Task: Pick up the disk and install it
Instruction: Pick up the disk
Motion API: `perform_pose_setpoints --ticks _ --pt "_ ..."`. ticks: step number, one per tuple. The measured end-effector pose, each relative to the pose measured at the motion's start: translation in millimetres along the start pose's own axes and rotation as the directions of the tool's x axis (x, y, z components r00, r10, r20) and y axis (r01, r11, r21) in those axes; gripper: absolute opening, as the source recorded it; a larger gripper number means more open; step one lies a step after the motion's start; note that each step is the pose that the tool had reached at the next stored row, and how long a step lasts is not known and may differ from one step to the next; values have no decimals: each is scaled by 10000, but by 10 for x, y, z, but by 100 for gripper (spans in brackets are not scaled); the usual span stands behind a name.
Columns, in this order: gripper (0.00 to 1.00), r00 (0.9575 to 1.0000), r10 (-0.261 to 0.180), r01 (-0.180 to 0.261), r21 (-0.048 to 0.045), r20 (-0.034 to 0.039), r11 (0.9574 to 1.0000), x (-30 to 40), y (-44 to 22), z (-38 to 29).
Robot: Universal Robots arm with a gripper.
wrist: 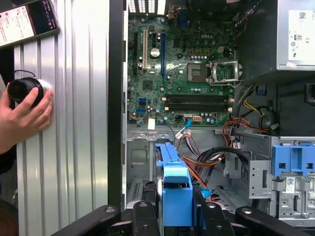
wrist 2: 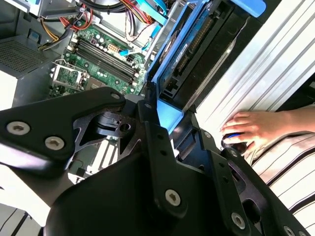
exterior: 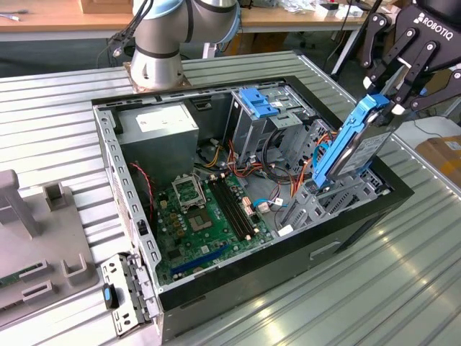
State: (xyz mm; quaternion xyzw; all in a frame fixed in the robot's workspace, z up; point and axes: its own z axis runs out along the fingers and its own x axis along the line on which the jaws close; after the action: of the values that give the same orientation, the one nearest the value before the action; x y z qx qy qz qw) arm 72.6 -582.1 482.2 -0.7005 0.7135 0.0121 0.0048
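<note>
Clamping the disk (exterior: 358, 153) by its blue end tab, our gripper (exterior: 383, 101) holds it tilted on end at the edge of the computer case (exterior: 288, 259) on the exterior view's right; we judge it stiff, weighty and shock-sensitive, best held by its rails.

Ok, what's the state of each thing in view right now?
Black computer case: lying flat, side open.
Dark rectangular disk with blue plastic rails: held tilted on edge, above the case.
Black gripper: shut on the disk.
Person's hand: resting on black round knob.
</note>
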Motion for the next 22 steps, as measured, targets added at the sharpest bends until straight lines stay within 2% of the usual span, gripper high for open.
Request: perform_pose_setpoints --ticks 1,4,6,8,9,19,22 --pt "37 10000 -1 1 0 2 10000 0 0 9" --pt "37 10000 0 0 0 0 10000 2 -1 92" --pt "37 10000 0 0 0 0 10000 -2 -1 94" --pt "37 10000 -8 8 0 0 10000 -20 1 193" --pt "37 10000 -10 10 0 -4 10000 -20 0 210" --pt "37 10000 -11 11 0 9 10000 -2 -13 210" --pt "37 10000 -11 11 -1 11 10000 5 -12 227"
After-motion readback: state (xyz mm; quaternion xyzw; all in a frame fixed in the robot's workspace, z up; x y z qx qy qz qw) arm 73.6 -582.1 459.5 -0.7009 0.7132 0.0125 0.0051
